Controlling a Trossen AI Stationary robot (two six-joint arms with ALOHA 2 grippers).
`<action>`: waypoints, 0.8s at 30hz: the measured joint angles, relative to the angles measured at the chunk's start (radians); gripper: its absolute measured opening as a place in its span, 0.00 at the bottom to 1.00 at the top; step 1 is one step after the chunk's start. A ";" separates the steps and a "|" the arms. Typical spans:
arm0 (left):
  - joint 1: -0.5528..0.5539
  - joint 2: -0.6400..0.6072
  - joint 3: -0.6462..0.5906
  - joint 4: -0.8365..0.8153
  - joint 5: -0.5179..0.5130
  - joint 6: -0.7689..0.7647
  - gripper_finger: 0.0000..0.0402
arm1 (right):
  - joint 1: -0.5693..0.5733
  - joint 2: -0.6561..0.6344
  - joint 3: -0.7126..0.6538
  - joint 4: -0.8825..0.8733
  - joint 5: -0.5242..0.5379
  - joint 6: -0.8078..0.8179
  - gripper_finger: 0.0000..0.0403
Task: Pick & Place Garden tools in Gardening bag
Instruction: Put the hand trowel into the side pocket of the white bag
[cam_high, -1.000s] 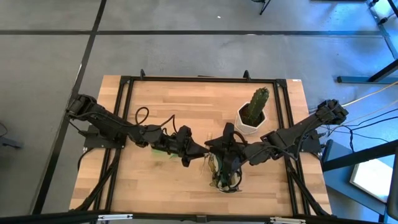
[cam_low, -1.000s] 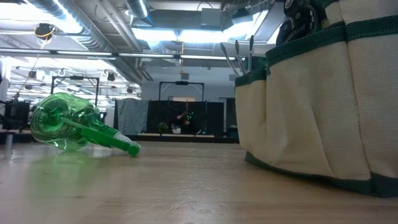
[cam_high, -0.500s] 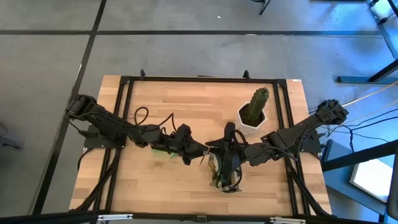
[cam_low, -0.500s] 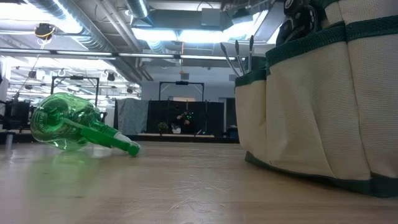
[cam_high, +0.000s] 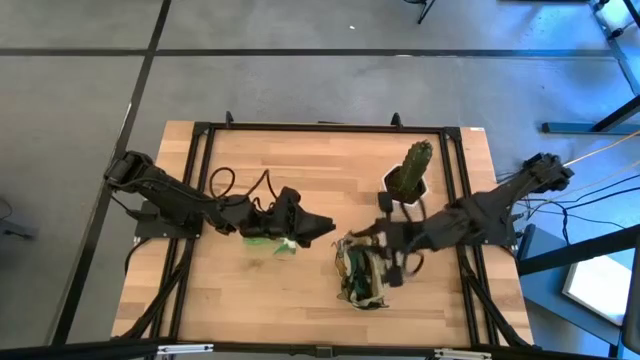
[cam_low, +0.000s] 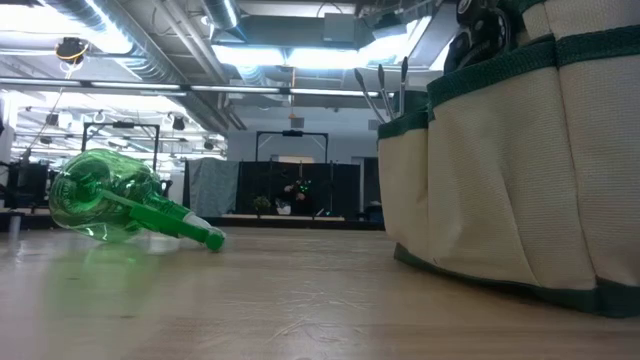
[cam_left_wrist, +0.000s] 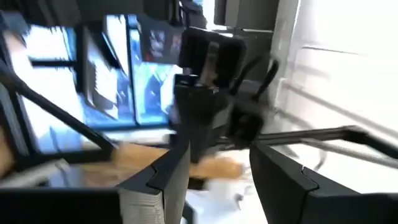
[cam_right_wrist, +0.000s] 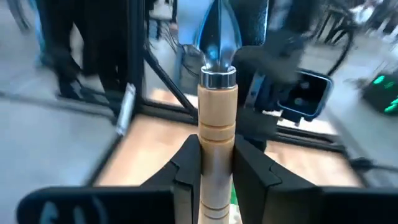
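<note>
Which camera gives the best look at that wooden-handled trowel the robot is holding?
The right wrist view: the trowel fills the middle, its wooden handle clamped in the right gripper. In the high view I cannot pick it out. The low and left wrist views miss it.

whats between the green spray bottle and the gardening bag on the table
Bare wood in the low view between the green spray bottle and the gardening bag. From above, the left claw hangs over that stretch.
</note>
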 joint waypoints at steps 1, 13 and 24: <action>0.002 -0.001 0.000 -0.009 -0.019 0.033 0.40 | -0.001 -0.017 0.000 -0.004 -0.019 0.038 0.16; -0.020 -0.002 0.000 -0.222 -0.202 0.322 0.40 | 0.018 -0.158 0.000 -0.144 -0.238 0.474 0.16; -0.102 0.006 0.000 -0.236 -0.436 0.526 0.40 | 0.183 -0.228 -0.128 -0.087 -0.290 0.409 0.16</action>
